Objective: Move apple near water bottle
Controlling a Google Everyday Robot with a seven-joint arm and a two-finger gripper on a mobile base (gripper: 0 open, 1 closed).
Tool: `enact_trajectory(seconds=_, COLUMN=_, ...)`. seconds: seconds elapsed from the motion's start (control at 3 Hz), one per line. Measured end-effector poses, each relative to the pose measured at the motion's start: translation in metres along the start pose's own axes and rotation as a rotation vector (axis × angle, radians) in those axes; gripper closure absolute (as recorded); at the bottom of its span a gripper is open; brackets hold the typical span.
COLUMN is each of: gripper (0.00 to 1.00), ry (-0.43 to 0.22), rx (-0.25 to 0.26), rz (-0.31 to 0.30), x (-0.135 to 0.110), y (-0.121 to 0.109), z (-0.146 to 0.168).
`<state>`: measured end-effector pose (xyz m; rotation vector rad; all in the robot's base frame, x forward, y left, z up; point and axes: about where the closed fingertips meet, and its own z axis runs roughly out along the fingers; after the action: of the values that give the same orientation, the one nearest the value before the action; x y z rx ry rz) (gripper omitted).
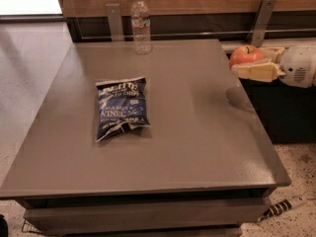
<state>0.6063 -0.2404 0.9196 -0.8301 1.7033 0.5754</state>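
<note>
The apple (245, 55), red-orange and round, is held in my gripper (247, 63) in the air just off the table's right edge, toward the far corner. The gripper's cream fingers (256, 71) close around the apple from the right. The water bottle (141, 23), clear with a white cap and pale label, stands upright at the table's far edge, left of the apple and well apart from it.
A blue chip bag (121, 107) lies flat at the table's left-middle. The grey table (197, 147) has metal brackets (114, 21) and a wooden wall panel behind it. A striped object (284, 207) lies on the floor at the lower right.
</note>
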Motion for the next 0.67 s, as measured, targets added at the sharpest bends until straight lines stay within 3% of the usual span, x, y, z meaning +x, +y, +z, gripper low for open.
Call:
enact_trajectory(seconds=0.33, gripper=1.00, ry=-0.038, rx=0.067, rz=-0.002, x=-0.007, y=-0.033, z=0.029)
enact_trajectory(seconds=0.67, gripper=1.00, ry=-0.077, rx=0.119, rz=-0.031, x=-0.030, y=-0.054, z=0.061)
